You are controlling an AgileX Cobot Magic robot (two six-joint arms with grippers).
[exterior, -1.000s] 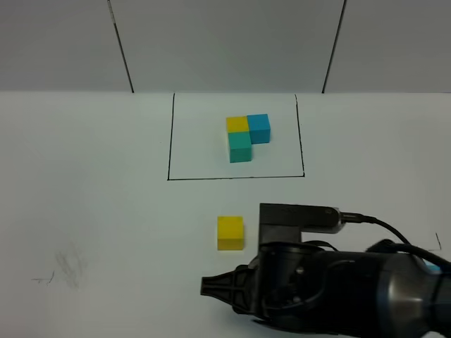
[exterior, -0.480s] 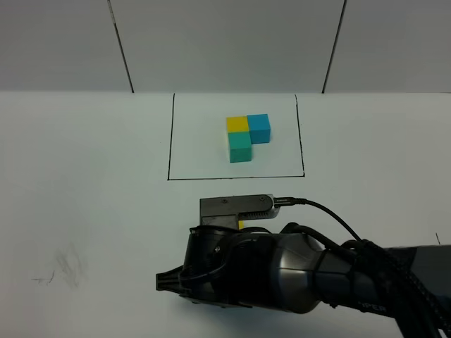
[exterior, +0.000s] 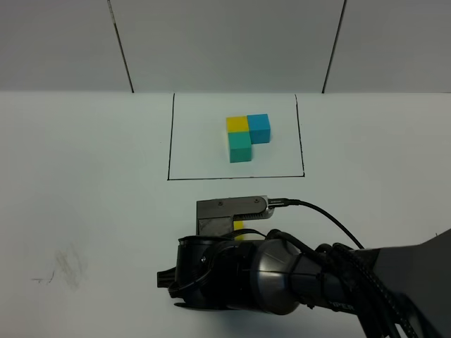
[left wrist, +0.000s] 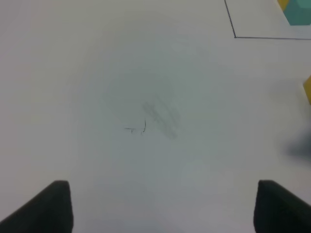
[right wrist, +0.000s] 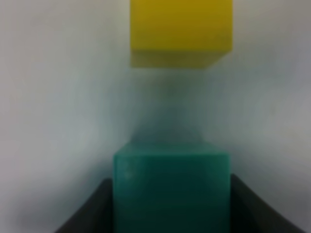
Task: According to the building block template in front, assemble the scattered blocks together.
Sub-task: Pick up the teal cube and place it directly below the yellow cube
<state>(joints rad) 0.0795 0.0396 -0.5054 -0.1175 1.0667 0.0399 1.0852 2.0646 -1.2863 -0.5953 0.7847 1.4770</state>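
I clamp the teal-green cube (right wrist: 171,187) in my right fingers (right wrist: 87,213), the yellow cube (right wrist: 181,26) just beyond, dead ahead, a gap between.

White bench (exterior: 84,211), with a faint grey smudge (exterior: 70,266) at left. The black-outlined template (exterior: 246,137) is yellow, blue and teal-green. My black right gripper (right wrist: 171,213) frames a teal-green cube (right wrist: 171,184); beyond it, a yellow cube (right wrist: 181,29).
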